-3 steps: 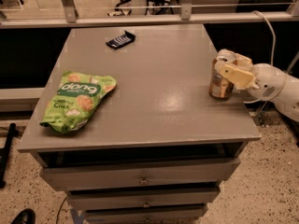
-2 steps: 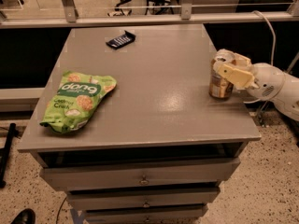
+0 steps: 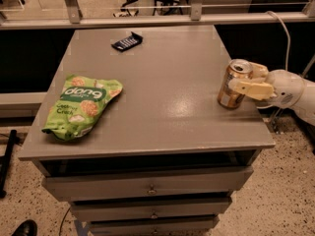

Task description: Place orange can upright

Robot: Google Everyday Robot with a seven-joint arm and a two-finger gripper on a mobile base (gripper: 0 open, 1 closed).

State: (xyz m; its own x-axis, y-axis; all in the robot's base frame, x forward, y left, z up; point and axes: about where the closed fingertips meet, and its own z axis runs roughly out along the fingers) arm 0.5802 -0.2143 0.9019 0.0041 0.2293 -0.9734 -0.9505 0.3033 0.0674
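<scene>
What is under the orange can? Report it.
Grey table top, near its right edge. The hand is letting go of the orange can on the right. The can's base itself is in view.

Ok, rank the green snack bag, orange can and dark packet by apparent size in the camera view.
green snack bag, largest
orange can, between the open fingers at the table's right edge
dark packet, smallest-looking, but farthest back, so uncertain against the can
</scene>
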